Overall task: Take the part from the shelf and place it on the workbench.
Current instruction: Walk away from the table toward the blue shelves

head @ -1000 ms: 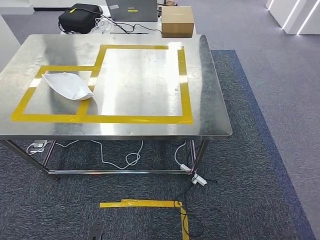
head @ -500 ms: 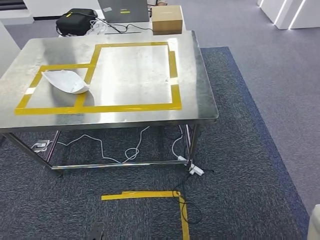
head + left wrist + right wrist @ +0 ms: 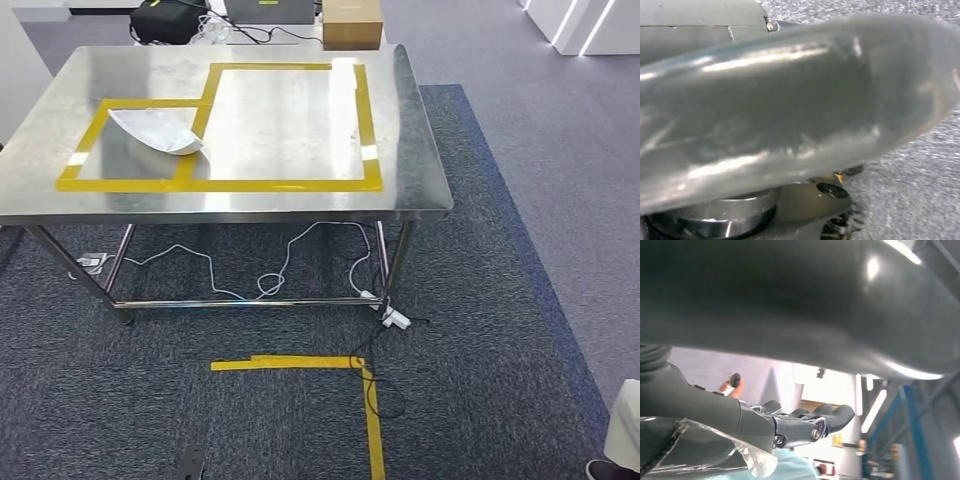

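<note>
In the right wrist view the right hand (image 3: 802, 422) reaches out with its dark fingers (image 3: 836, 415) nearly straight and lying side by side. A crinkled sheet of clear plastic film (image 3: 715, 450) sits against the underside of the hand, and it cannot be told whether the hand grips it. Beyond the fingers a person's hand (image 3: 732, 385) holds a small dark object.

In the left wrist view a blurred, glossy grey shape (image 3: 791, 100) lies close to the camera, and the state of the left hand cannot be told.

In the head view, on the dark grey carpet in front of the robot, yellow floor tape (image 3: 302, 362) forms a corner. Further on stands the stainless steel counter (image 3: 415, 150), with white cables (image 3: 272, 285) and a white power strip (image 3: 396, 320) on the floor beneath it.

The counter carries two adjoining rectangles of yellow tape, a small rectangle (image 3: 121, 185) towards its left edge and a large rectangle (image 3: 367, 120) towards its right edge. The part, a curved white shell (image 3: 155, 130), lies inside the small rectangle, its tip reaching the tape shared with the large one.

Past the counter's far edge are a brown cardboard box (image 3: 352, 22) and a black bag (image 3: 162, 18).
</note>
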Tool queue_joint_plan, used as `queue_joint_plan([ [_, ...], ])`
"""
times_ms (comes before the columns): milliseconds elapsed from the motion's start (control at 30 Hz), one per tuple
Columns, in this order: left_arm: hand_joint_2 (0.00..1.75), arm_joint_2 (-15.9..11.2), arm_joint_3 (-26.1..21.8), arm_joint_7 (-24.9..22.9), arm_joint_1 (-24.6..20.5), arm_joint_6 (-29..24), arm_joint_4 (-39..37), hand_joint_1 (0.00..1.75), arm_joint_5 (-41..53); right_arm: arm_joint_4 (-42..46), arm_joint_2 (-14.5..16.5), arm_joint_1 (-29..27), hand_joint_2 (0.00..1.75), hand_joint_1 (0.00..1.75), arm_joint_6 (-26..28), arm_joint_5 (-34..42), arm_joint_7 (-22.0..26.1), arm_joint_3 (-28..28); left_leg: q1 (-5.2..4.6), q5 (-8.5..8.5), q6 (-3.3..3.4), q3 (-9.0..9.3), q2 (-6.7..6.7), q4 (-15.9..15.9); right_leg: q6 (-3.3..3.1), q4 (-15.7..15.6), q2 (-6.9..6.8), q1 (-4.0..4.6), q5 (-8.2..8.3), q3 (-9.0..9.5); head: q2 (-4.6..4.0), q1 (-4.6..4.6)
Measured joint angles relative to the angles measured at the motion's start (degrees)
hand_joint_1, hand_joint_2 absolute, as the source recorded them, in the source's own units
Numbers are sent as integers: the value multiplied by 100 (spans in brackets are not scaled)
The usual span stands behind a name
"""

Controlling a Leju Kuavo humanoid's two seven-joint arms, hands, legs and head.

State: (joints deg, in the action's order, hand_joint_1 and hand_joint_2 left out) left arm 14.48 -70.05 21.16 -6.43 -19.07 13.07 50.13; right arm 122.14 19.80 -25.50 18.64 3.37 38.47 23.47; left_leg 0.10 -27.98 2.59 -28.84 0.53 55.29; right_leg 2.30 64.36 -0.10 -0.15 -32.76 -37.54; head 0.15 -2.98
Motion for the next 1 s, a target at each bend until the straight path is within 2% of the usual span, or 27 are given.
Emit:
queue_joint_plan([
  [33,0,4,1,-12,1,-23,0,0,25,-223,0,61,0,0,-90,75,-1,114,-7,64,7,-78,11,2,20,370,1,-4,-224,-81,0,3],
  [67,0,9,2,-27,0,-53,0,0,52,-519,0,138,0,0,-195,122,-1,257,-16,133,8,-161,23,6,35,666,0,-6,-312,-113,0,3],
  [100,0,12,3,-45,-1,-81,0,0,75,-862,0,228,0,0,-303,124,-2,422,-23,200,7,-248,34,12,42,815,0,-8,-254,-74,0,2],
  [133,0,18,5,-62,-1,-100,0,0,91,-1225,0,326,0,0,-418,75,-2,605,-31,264,3,-335,41,19,40,778,-1,-10,-87,53,0,3],
  [167,0,25,6,-74,-1,-115,0,0,101,-1626,0,447,0,0,-529,-26,-2,814,-38,327,-6,-422,43,29,27,538,-2,-11,112,283,0,0],
  [200,0,31,8,-87,-3,-127,0,0,114,-2085,-6,607,0,0,-615,-185,-3,1056,-45,386,-18,-494,43,42,6,140,-4,-10,228,593,0,-1],
  [233,0,42,11,-100,-7,-140,0,0,129,-2582,-20,803,0,0,-656,-373,-3,1327,-56,439,-36,-556,44,56,-17,-334,-5,-4,251,933,0,-3],
  [267,0,50,16,-116,-12,-157,0,0,144,-3130,-46,1019,0,0,-652,-561,-3,1620,-65,498,-58,-602,45,68,-38,-743,-6,4,203,1191,0,-7],
  [300,0,58,21,-137,-18,-172,0,0,158,-3684,-82,1230,0,0,-610,-727,-3,1912,-67,553,-79,-631,45,74,-58,-1011,-5,15,129,1341,0,-8],
  [333,0,65,26,-156,-19,-185,0,0,166,-4210,-123,1419,0,0,-547,-858,-3,2183,-65,605,-105,-651,46,73,-80,-1133,-4,31,104,1387,0,-12],
  [367,0,65,28,-174,-15,-194,0,0,166,-4769,-165,1569,0,0,-473,-972,-4,2439,-57,639,-133,-669,38,80,-114,-1157,-10,26,130,1350,0,-5],
  [400,0,64,28,-186,-7,-196,0,0,161,-5269,-204,1691,0,0,-404,-1074,-4,2650,-49,593,-169,-696,20,114,-158,-1158,-22,21,179,1312,0,5],
  [433,0,62,28,-192,3,-195,0,0,149,-5764,-245,1800,0,0,-337,-1169,-4,2824,-41,435,-208,-737,1,228,-205,-1160,-32,11,236,1261,0,4],
  [467,0,57,26,-196,11,-192,0,0,131,-6239,-286,1911,0,0,-273,-1249,-4,2965,-33,180,-241,-799,-18,452,-245,-1157,-38,-4,296,1195,0,-3],
  [533,0,51,21,-197,14,-183,0,0,96,-7047,-374,2126,0,0,-189,-1332,-3,3178,-15,-419,-289,-931,-33,1158,-278,-1104,-37,-3,394,1048,0,-31],
  [567,0,48,19,-197,12,-179,0,0,82,-7376,-412,2212,0,0,-160,-1355,-4,3270,-8,-577,-300,-965,-33,1493,-279,-1068,-38,-3,441,969,0,-35],
  [600,0,47,17,-197,10,-174,0,0,65,-7650,-443,2278,0,0,-120,-1387,-16,3346,-3,-589,-306,-939,-34,1698,-273,-1024,-43,-3,488,883,0,-33],
  [633,0,46,15,-197,11,-169,0,0,47,-7887,-470,2334,0,0,-65,-1432,-35,3404,2,-479,-306,-837,-34,1717,-264,-974,-47,-4,529,789,0,-34],
  [667,0,46,11,-196,13,-163,0,0,24,-8108,-497,2386,0,0,-2,-1484,-63,3446,8,-312,-299,-649,-34,1532,-253,-921,-48,-5,564,691,0,-34],
  [700,0,45,6,-196,15,-156,0,0,0,-8310,-522,2433,0,0,60,-1535,-94,3475,11,-185,-287,-396,-38,1181,-236,-867,-46,-6,592,601,0,-36],
  [767,0,45,-4,-195,14,-141,0,0,-24,-8639,-567,2512,0,0,129,-1594,-127,3516,0,-152,-252,43,-58,465,-188,-778,-40,2,649,464,0,-34],
  [800,0,46,-9,-195,13,-137,0,0,-30,-8769,-584,2545,0,0,154,-1615,-133,3533,-10,-192,-234,145,-68,258,-159,-754,-38,4,688,417,0,-33],
  [867,0,48,-21,-228,16,-133,0,0,-46,-9020,-615,2608,0,0,269,-1677,-162,3563,-22,-197,-191,132,-70,166,-86,-744,-33,7,778,356,0,-30],
  [900,0,51,-34,-261,16,-133,0,0,-63,-9153,-628,2637,0,0,372,-1739,-178,3576,-15,-162,-150,95,-58,154,-52,-723,-26,4,753,325,0,-28],
  [933,0,54,-52,-298,17,-134,0,0,-86,-9302,-637,2665,0,0,505,-1838,-188,3584,-6,-118,-99,50,-46,142,-14,-643,-19,1,641,271,0,-20],
  [967,0,56,-72,-330,19,-134,0,0,-109,-9451,-645,2692,0,0,639,-1975,-185,3585,1,-62,-46,-6,-33,132,15,-464,-12,-1,436,197,0,-11],
  [1000,0,57,-90,-347,19,-134,0,0,-124,-9592,-646,2719,0,0,753,-2137,-180,3570,-1,-5,-8,-69,-21,134,37,-173,-8,-9,151,103,0,-2],
])
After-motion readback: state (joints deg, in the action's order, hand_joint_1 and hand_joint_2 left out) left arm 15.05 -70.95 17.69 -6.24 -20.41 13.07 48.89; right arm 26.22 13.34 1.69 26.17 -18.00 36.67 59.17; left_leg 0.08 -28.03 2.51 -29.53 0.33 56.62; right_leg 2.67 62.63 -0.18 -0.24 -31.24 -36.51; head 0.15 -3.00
